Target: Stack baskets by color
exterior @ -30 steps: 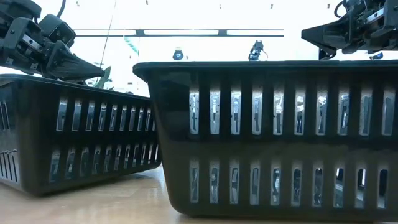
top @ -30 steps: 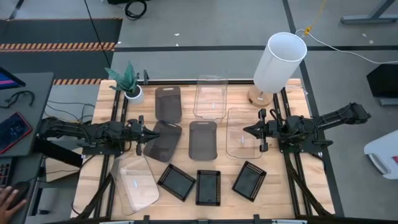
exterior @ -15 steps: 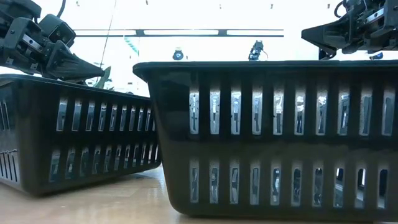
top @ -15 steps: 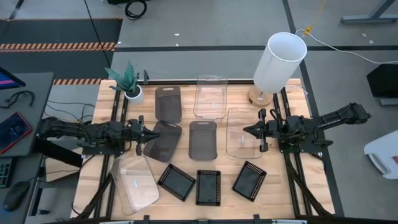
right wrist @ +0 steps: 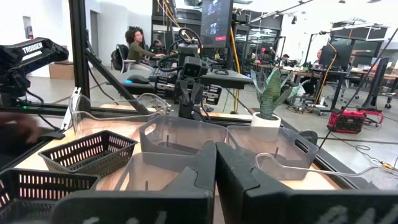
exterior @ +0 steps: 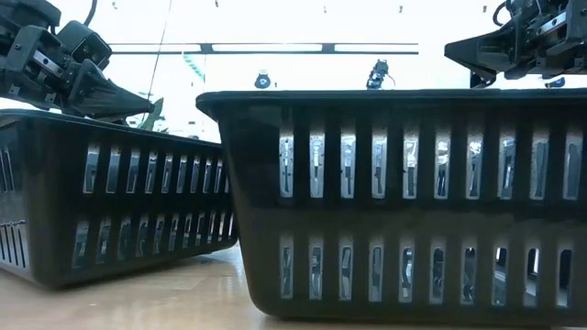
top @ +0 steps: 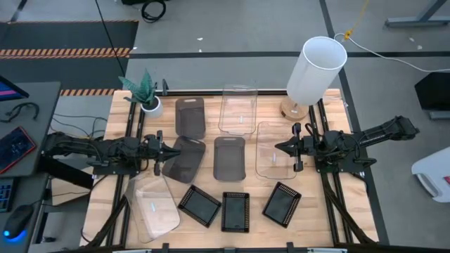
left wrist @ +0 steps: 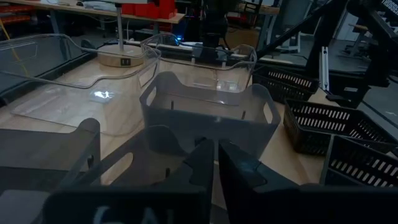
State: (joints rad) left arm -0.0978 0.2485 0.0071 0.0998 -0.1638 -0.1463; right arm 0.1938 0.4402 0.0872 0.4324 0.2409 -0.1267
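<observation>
Three clear baskets (top: 238, 109), (top: 274, 149), (top: 153, 205) stand on the wooden table. Three smoky grey baskets (top: 190, 117), (top: 184, 159), (top: 229, 157) stand in the middle. Three black mesh baskets (top: 200, 205), (top: 235, 211), (top: 282, 204) form a row near the front edge. All rest on their bottoms. My left gripper (top: 166, 157) is shut and hovers level at the left end of a grey basket (left wrist: 205, 118). My right gripper (top: 278, 147) is shut and hovers level over the right clear basket.
A tall white cylinder lamp (top: 318, 70) stands at the far right corner and a potted green plant (top: 145, 91) at the far left. Black rails run along both table sides. People (right wrist: 135, 43) sit at desks beyond the table.
</observation>
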